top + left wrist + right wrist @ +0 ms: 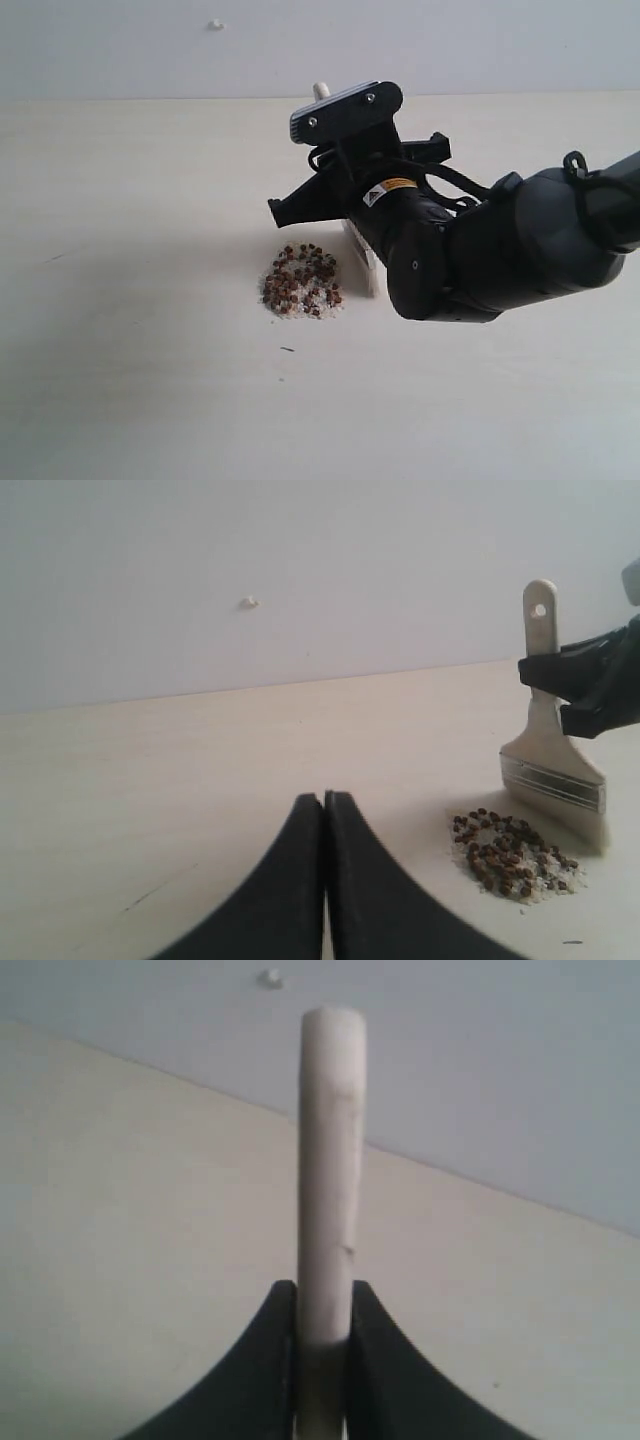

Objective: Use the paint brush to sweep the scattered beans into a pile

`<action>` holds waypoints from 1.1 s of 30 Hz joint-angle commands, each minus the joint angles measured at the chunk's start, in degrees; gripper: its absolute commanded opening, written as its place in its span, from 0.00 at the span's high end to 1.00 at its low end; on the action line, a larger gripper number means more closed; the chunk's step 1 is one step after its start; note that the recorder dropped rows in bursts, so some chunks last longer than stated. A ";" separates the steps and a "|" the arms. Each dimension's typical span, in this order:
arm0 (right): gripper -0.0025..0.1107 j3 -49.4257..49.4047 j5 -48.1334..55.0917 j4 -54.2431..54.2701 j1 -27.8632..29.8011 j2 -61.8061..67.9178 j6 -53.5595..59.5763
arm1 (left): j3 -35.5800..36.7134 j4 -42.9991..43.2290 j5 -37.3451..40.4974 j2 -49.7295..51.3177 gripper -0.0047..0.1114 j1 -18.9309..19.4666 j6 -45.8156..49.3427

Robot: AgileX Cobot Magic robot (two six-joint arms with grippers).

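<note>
The right gripper (322, 1335) is clamping its fingers (262, 1370) on the pale wooden handle of the paint brush (553, 770), which is standing upright with its white bristles resting on the bench (130, 250) just to the right of the beans (303, 281). The beans are lying in one tight heap, mixed with pale crumbs, around the middle of the bench. The left gripper (323, 810) is holding its fingers pressed together with nothing between them, facing the heap and the brush.
</note>
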State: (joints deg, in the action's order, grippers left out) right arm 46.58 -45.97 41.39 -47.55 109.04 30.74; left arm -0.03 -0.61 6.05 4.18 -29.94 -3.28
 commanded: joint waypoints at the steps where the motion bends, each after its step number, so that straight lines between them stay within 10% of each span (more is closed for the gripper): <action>1: 0.98 0.04 3.22 -7.55 0.22 0.17 -7.94 | 0.03 -0.51 -0.11 -0.19 0.96 0.14 -0.13; 23: 0.98 0.04 3.85 -6.96 0.70 -11.32 10.73 | 0.03 -0.51 -0.11 -0.19 0.96 0.14 -0.13; 33: 0.98 3.93 -8.40 -77.86 18.86 0.26 -29.16 | 0.03 -0.51 -0.11 -0.19 0.96 0.14 -0.13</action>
State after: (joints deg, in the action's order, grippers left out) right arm 48.06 -51.09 -24.03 -31.15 107.43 10.18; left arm -0.03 -0.61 6.05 4.18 -29.94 -3.28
